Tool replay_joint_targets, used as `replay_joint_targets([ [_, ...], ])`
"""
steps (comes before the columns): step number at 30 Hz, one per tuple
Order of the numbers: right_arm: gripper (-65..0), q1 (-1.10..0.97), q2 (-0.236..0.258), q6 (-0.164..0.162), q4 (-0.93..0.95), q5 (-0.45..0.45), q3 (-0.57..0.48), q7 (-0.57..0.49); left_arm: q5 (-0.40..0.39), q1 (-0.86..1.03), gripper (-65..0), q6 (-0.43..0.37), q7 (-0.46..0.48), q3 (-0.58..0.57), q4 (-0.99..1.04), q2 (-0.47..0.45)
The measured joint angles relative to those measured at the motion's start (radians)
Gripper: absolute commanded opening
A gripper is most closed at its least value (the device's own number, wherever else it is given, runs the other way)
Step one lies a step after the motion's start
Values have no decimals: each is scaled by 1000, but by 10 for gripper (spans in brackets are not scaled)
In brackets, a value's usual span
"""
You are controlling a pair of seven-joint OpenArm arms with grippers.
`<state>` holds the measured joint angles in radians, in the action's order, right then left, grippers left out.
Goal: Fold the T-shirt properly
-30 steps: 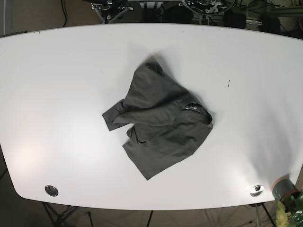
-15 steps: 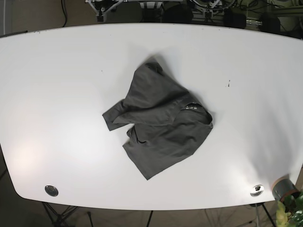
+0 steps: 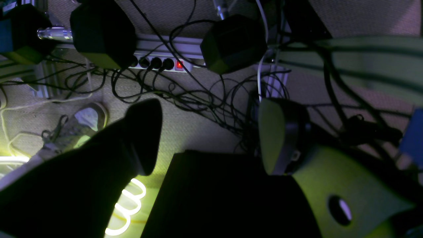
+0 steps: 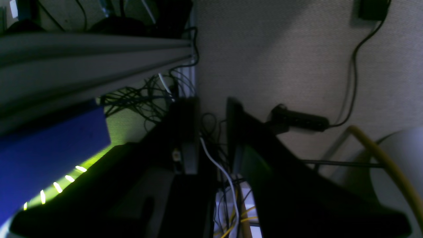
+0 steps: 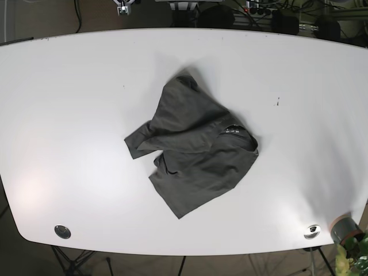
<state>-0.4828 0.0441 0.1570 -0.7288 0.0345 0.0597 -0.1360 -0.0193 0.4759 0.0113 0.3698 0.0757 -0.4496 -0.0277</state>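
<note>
The dark grey T-shirt (image 5: 192, 146) lies crumpled in the middle of the white table (image 5: 69, 115), with a sleeve sticking out to the left and the collar label facing up at the right. Neither gripper is over the table. Only small arm parts show at the top edge of the base view (image 5: 122, 7). In the left wrist view my left gripper (image 3: 211, 135) is open and empty, facing the floor. In the right wrist view my right gripper (image 4: 211, 132) holds nothing, and its jaws stand a narrow gap apart.
A power strip (image 3: 155, 62) and tangled cables (image 3: 211, 99) lie on the floor behind the table. A metal profile (image 4: 92, 66) and a blue panel (image 4: 49, 148) are beside the right arm. Round metal fittings (image 5: 62, 232) sit near the table's front corners.
The arm parts at the top edge of the base view have drawn back further out of the frame. The T-shirt has not moved.
</note>
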Motion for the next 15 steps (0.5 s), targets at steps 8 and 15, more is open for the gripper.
replay_joint_targets([
  [8, -520, -93, 0, 0, -101, 3, 5, 3, -4, 117, -235, 0, 14, 0, -151, 0],
  [15, -520, -165, 3, 0, -216, 2, 6, 2, -3, 228, -235, 0, -1, 1, -365, 0],
])
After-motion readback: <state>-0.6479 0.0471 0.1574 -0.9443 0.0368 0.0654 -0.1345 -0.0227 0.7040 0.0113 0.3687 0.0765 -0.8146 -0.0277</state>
